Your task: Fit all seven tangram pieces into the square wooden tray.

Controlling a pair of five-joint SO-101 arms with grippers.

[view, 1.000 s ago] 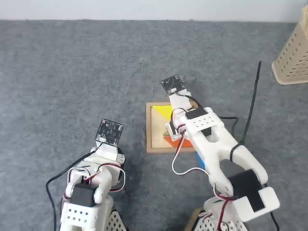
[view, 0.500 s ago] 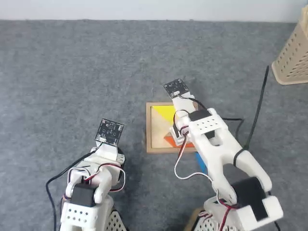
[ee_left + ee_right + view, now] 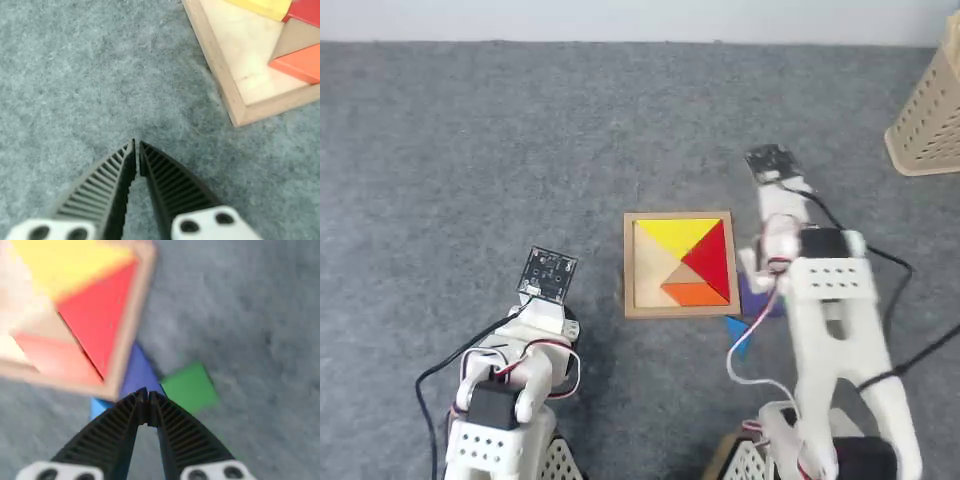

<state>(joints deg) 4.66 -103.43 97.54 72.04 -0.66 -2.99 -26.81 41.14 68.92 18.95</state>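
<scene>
The square wooden tray (image 3: 629,268) lies on the grey felt-covered desk (image 3: 470,150) between the two arms and is partly filled. A large yellow triangle (image 3: 676,235), a large red triangle (image 3: 713,262) and a smaller orange parallelogram (image 3: 691,293) sit flat along its far and right-hand sides. A tan patch among them could be a piece or bare floor; I cannot tell which. The left part of the tray floor is bare.

The loose pieces lie on the felt outside the tray's right wall. A violet-blue flat piece (image 3: 138,374) touches the wall near the tray's corner. A green square piece (image 3: 189,387) sits just beside it, and a light blue piece (image 3: 99,405) lies nearer the arm's base.

The right gripper (image 3: 147,393) hangs over this cluster, its fingers pressed together on nothing. The left gripper (image 3: 136,145) sits low over the felt near the tray's left corner, fingers all but closed and also empty.

The job looks to be at the point of fetching another loose piece. The next move calls for the right fingers to spread, then come down across one piece. The green square seems the easiest pick, since its edges stand free, while the violet-blue one crowds the tray wall. Once lifted, the piece must be turned to match the bare space and set down flat without knocking the seated pieces
</scene>
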